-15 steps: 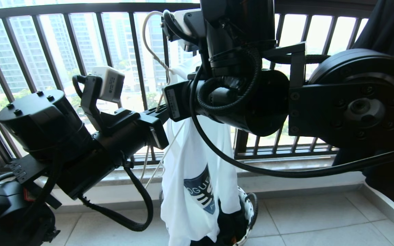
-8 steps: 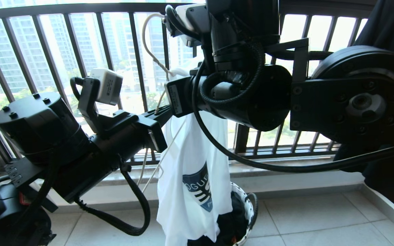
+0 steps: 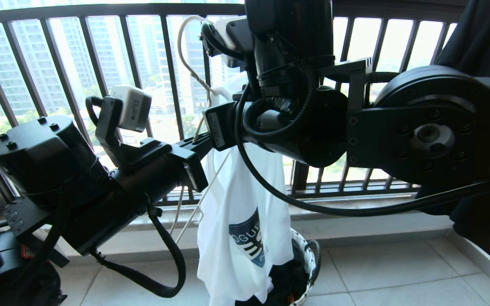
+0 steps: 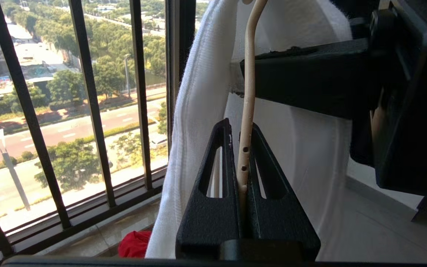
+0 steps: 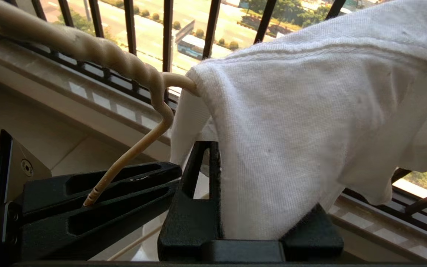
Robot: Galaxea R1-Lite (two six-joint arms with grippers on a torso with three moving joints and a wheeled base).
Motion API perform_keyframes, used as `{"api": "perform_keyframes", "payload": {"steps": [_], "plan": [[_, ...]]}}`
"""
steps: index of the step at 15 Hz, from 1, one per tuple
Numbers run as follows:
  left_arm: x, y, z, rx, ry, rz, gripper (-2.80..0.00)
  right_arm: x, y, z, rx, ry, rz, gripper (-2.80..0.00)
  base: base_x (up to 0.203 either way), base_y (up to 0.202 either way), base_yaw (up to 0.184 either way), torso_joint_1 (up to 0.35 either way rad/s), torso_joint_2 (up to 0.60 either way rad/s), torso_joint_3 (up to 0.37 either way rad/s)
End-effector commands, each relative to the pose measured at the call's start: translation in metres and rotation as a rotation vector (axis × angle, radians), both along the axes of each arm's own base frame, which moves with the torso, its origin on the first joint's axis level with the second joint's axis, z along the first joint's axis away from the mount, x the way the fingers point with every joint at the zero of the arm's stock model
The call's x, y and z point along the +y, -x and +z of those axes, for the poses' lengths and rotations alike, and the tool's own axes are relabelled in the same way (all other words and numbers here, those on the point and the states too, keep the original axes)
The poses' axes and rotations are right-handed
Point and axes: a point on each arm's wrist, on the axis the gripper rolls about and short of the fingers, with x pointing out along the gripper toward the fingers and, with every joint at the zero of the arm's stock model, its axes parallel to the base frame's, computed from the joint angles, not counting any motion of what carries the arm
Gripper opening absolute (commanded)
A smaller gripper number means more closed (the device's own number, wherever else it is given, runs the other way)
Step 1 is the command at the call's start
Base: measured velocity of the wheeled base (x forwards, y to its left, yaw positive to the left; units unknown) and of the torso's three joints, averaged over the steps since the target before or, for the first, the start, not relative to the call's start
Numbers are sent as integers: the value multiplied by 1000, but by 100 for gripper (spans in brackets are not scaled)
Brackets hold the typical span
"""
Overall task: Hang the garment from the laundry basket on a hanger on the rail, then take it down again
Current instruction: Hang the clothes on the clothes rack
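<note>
The garment (image 3: 236, 191), a white T-shirt with a dark blue chest print, hangs over the laundry basket (image 3: 301, 244) from the cream wire hanger (image 3: 178, 42). My left gripper (image 4: 242, 148) is shut on the hanger's wire (image 4: 248, 85), just beside the cloth (image 4: 195, 111). In the right wrist view the right gripper (image 5: 258, 167) stands open, and a fold of the garment (image 5: 291, 111) drapes down into the gap, covering one finger. The hanger's twisted neck (image 5: 132, 63) sits close by, and its arm enters the fabric. The rail is out of view.
The dark barred balcony railing (image 3: 100, 63) runs behind everything above a stone sill (image 3: 355, 204). A black garment (image 3: 483, 38) hangs at the far right, and dark cloth (image 3: 285, 276) lies in the basket. Something red (image 4: 135, 243) lies on the floor by the railing.
My right arm has swayed a little right and back again. The garment and hanger have barely shifted. The left arm has kept its grip on the wire.
</note>
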Motion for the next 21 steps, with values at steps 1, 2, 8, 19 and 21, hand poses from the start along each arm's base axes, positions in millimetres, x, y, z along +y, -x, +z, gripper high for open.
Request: {"api": "perform_keyframes", "payload": {"steps": [1,2,8,19,21], "plan": [[0,0,1,-5,5,-2,-280,2,-1,0,-9,-4,-3,0,0,0,0,0,0,0],[0,0,1,-5,5,-2,-280,2,-1,0,-13,-9,-3,0,0,0,0,0,0,0],[0,-1,2,-10,10,7,-280,0,-1,0,-13,-3,-26,0,0,0,0,0,0,0],[5,-11,1,-7,7,41,-280,-23,15,14,-23,-23,-61,0,0,0,0,0,0,0],[4,-12,2,-8,8,43,-280,-30,20,14,-16,-18,-60,0,0,0,0,0,0,0]]}}
